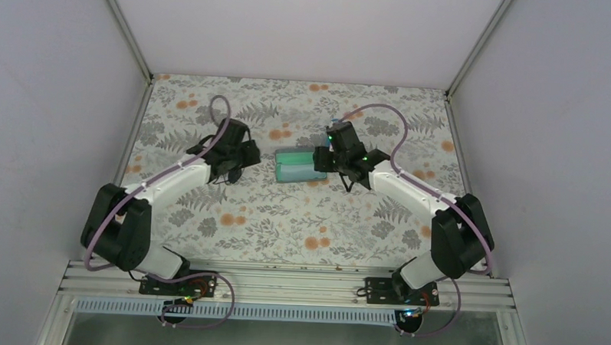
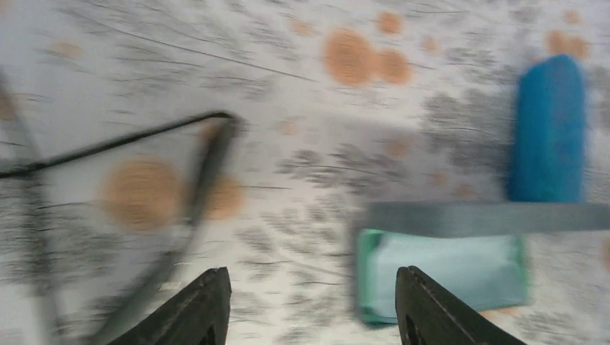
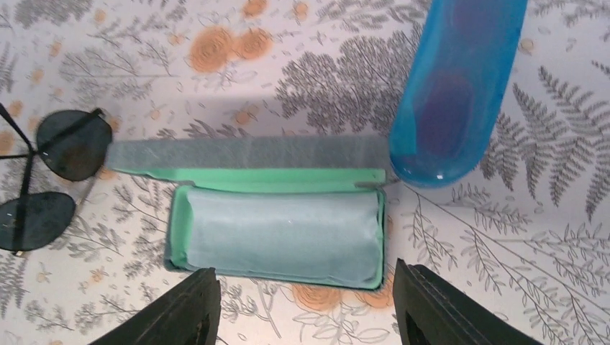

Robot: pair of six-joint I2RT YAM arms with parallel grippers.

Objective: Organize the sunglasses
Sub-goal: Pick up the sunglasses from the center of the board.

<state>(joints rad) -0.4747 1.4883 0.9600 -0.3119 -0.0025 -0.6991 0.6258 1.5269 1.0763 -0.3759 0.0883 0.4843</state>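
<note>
1. The black sunglasses [image 3: 68, 147] lie folded on the table [image 1: 285, 225], just beside the open green case [image 3: 277, 233], at its 9 o'clock in the right wrist view. The pink-red pair is not in view.
2. The left tool [image 2: 311, 272] hangs above them, its fingers standing well apart with nothing between. Its view is blurred, so the frame reads only as dark streaks at 9 o'clock.
3. The right tool [image 3: 306, 269] hovers over the case's near edge, also spread wide and holding nothing.
4. The likely step is lifting the dark pair into the case. Close the left tool across the bridge or the folded arms, not on a lens.
5. A light blue cloth [image 3: 280, 230] fills the case, so the glasses should be laid flat on it, lengthwise.
6. The right tool could steady the case's 3 o'clock end against sliding.
7. Keep clear of the blue case [image 3: 460, 86] at 1 o'clock.
</note>
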